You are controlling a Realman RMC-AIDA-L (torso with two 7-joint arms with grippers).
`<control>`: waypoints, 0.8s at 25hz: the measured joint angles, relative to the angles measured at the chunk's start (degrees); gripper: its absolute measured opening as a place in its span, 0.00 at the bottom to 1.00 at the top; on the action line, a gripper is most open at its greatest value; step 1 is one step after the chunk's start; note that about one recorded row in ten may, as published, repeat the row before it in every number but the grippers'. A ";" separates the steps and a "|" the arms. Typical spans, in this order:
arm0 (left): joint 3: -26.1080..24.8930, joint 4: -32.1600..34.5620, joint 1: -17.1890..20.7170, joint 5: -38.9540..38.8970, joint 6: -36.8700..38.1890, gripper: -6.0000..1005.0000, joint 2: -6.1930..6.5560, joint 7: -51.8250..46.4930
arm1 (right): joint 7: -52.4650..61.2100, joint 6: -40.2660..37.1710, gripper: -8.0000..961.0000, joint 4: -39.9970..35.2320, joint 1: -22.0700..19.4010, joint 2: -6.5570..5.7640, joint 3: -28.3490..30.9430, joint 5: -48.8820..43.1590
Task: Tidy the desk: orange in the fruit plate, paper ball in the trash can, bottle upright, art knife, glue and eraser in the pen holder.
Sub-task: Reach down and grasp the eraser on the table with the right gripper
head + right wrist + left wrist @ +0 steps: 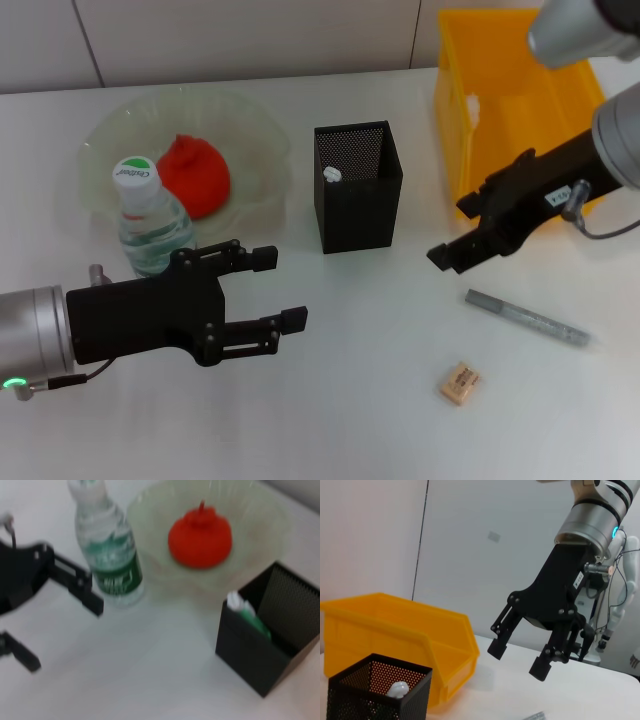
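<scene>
The bottle [150, 220] stands upright beside the fruit plate [255, 125], which holds the orange [195, 175]. My left gripper [280, 290] hovers open just in front of the bottle, holding nothing. The glue pokes out of the pen holder [357, 200]. A white lump, the paper ball [472, 105], lies inside the trash can [520, 80]. My right gripper [452, 232] is open and empty between pen holder and trash can. The art knife and eraser [459, 383] lie on the desk [350, 400] in front of it.
The right wrist view shows the bottle [112, 555], the orange [200, 535], the pen holder [270, 645] with the glue [247, 615], and the left gripper [60, 632]. The left wrist view shows the right gripper [520, 657] above the desk beside the trash can [395, 630].
</scene>
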 joint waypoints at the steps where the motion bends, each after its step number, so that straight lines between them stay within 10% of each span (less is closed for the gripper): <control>1: -0.06 -0.09 0.05 -0.04 0.06 0.79 0.02 0.72 | -0.13 0.07 0.78 0.14 -0.01 0.01 -0.61 -0.51; 20: -0.55 -0.16 -0.02 -0.72 1.28 0.79 -0.10 4.14 | 8.19 -0.62 0.78 7.20 5.22 0.07 -11.74 -8.53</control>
